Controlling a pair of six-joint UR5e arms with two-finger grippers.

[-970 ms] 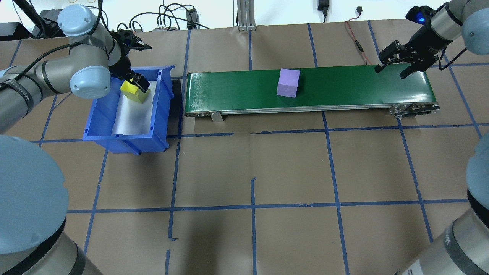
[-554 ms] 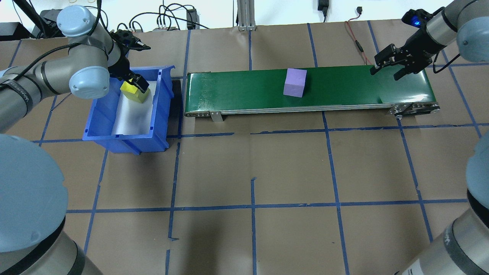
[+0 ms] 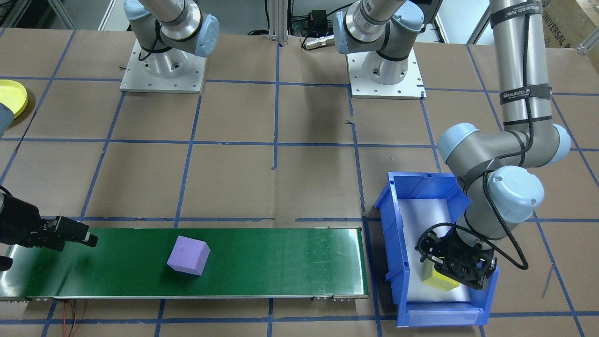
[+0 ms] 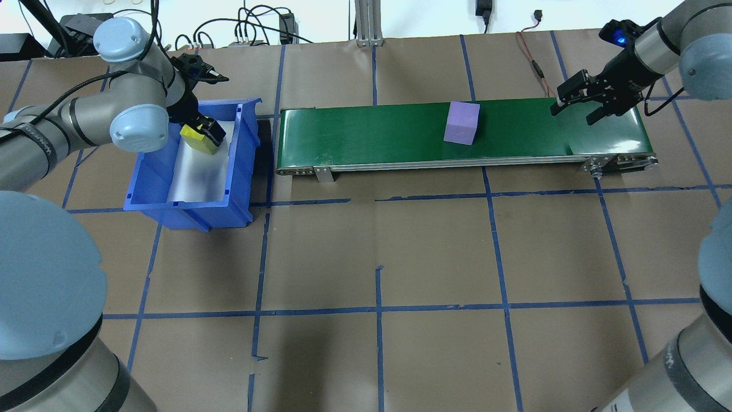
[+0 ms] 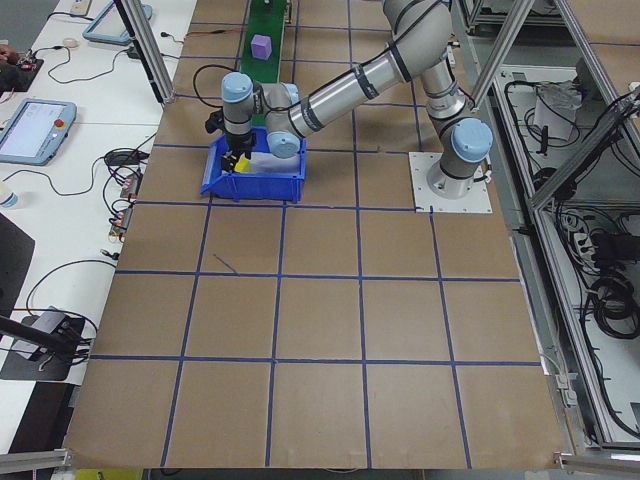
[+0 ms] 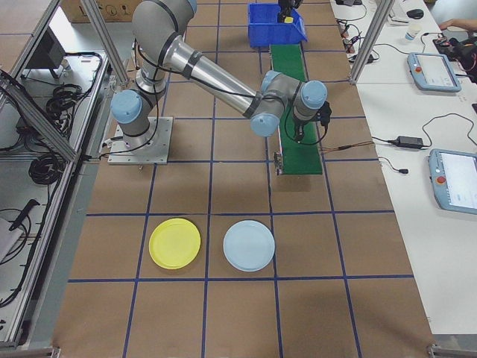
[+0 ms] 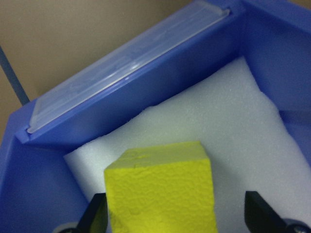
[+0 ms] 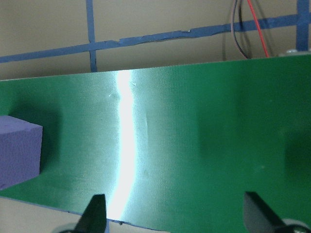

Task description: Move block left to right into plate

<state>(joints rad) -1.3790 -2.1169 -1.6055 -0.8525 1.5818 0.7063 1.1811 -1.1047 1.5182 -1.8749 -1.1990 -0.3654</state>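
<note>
A yellow block [image 4: 196, 141] lies on white foam inside the blue bin [image 4: 189, 214] at the left. My left gripper [image 4: 207, 133] is lowered around it and stands open. In the left wrist view the block [image 7: 160, 189] sits against the left finger, with a gap to the right one. A purple block [image 4: 462, 123] rides on the green conveyor belt [image 4: 366, 134], right of its middle. My right gripper [image 4: 575, 111] hangs open over the belt's right end, apart from that block [image 8: 17, 155]. The yellow plate [image 6: 174, 243] lies on the table far from the belt.
A light blue plate [image 6: 249, 245] lies beside the yellow one. The yellow plate [image 3: 11, 97] also shows at the picture's left edge in the front-facing view. Cables and a red wire [image 4: 534, 66] run behind the conveyor. Both arm bases stand on metal plates [image 3: 161, 75].
The purple block has travelled right along the belt. My right gripper has shifted slightly left and toward me over the belt's end. The left gripper stays around the yellow block.
</note>
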